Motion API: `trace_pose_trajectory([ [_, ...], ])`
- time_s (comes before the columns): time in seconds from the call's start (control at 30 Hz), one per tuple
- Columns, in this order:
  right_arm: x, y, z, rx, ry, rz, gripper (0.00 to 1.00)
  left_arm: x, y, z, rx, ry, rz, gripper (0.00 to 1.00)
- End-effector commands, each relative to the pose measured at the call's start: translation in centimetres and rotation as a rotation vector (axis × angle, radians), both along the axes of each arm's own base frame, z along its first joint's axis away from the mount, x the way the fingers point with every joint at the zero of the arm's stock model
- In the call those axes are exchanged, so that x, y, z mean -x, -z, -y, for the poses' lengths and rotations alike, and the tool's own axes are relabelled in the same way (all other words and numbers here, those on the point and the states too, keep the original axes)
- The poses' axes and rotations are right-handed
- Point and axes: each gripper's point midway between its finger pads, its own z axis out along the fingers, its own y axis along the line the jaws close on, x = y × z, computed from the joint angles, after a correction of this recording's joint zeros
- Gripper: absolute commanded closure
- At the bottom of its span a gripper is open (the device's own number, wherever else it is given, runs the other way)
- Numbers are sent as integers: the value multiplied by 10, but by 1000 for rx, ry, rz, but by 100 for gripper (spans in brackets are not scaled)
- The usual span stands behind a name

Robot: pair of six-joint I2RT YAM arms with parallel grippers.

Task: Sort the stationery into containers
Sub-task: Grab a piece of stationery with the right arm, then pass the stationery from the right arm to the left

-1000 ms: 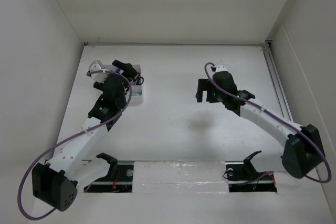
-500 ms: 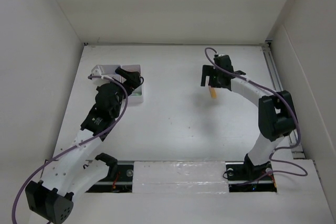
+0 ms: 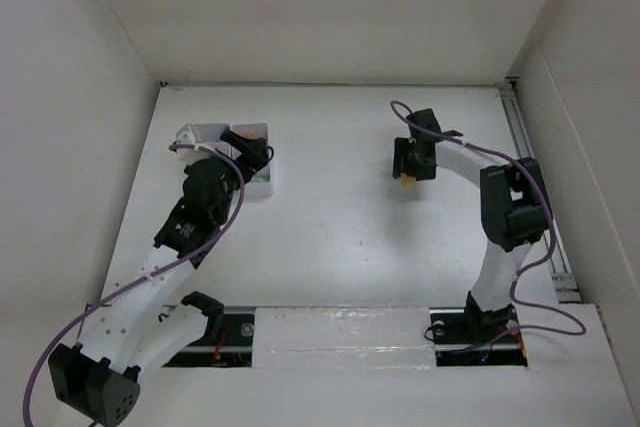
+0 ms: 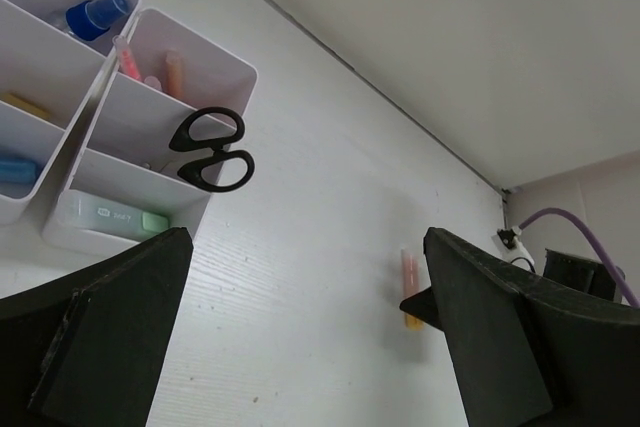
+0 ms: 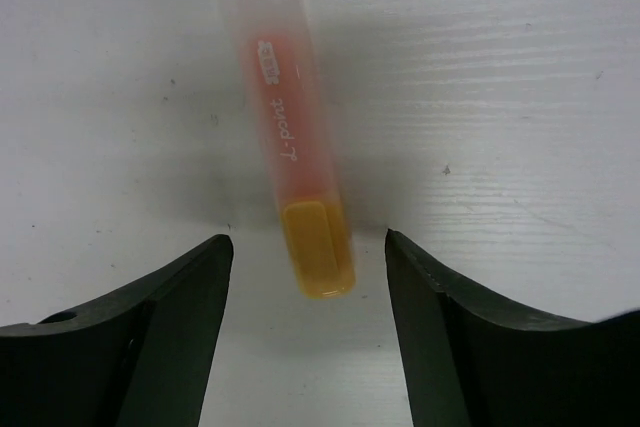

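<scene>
Marker (image 5: 295,137) points away from the wide-spread right fingers (image 5: 150,337), yellow end between their tips; print legible.

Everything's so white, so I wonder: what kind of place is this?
Probably a robot lab booth: a white table boxed in by walls, the left arm and right arm, a stationery organizer.
</scene>
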Motion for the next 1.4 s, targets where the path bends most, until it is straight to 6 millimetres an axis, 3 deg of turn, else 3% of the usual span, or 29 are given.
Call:
trace_pose_trajectory([
  [0.0, -5, -5, 7, 53, -2, -25, 32, 0, -27, 0, 14, 7, 58, 0],
  [0.13, -4, 0, 8, 70, -23, -48, 41, 0, -32, 0, 19, 7, 68, 0],
  [0.43, 0, 4, 7, 82, -65, -109, 51, 1, -31, -2, 3, -2, 59, 0],
  [0.57, 0, 7, 6, 82, -81, -122, 82, -4, -31, 0, -18, 0, 38, 0],
  [0.6, 0, 7, 6, 82, -81, -122, 100, -7, -24, 4, -25, 15, 16, 0],
  [0.67, 1, 6, -3, 33, -101, -99, 100, -10, -25, 13, -28, 59, 9, 0],
  [0.7, 0, -9, -14, 1, -126, -51, 100, -14, -15, 19, -36, 80, -22, 0],
  [0.73, -5, -20, -25, -41, -152, 8, 100, -15, -17, 28, -38, 124, -24, 0],
  [0.77, 4, -23, -32, -59, -176, 22, 100, -17, -21, 34, -32, 149, -24, 0],
  [0.83, 1, -75, -53, -143, -234, 197, 100, -19, -15, 54, -17, 244, -46, 0],
  [0.87, 17, -76, -62, -164, -260, 213, 100, -19, -17, 61, -8, 279, -44, 0],
  [0.9, 23, -89, -68, -193, -272, 261, 100, -19, -13, 66, -5, 306, -57, 0],
  [0.93, 31, -122, -74, -247, -276, 348, 100, -24, -12, 70, 8, 317, -64, 0],
  [0.97, 34, -140, -84, -303, -294, 418, 100, -22, -11, 78, 26, 359, -71, 0],
  [1.0, 50, -130, -86, -327, -286, 407, 100, -23, -11, 83, 38, 376, -79, 0],
  [1.07, 65, -162, -99, -437, -314, 501, 100, -27, -13, 96, 71, 429, -63, 0],
  [1.1, 81, -157, -109, -467, -348, 494, 100, -22, -10, 106, 98, 484, -72, 0],
  [1.17, 92, -174, -119, -505, -360, 533, 100, -23, -7, 117, 123, 539, -66, 0],
  [1.2, 98, -174, -128, -503, -379, 532, 100, -18, -17, 132, 141, 614, -23, 0],
  [1.37, 103, -199, -143, -537, -364, 565, 100, -8, -27, 156, 224, 774, 40, 0],
])
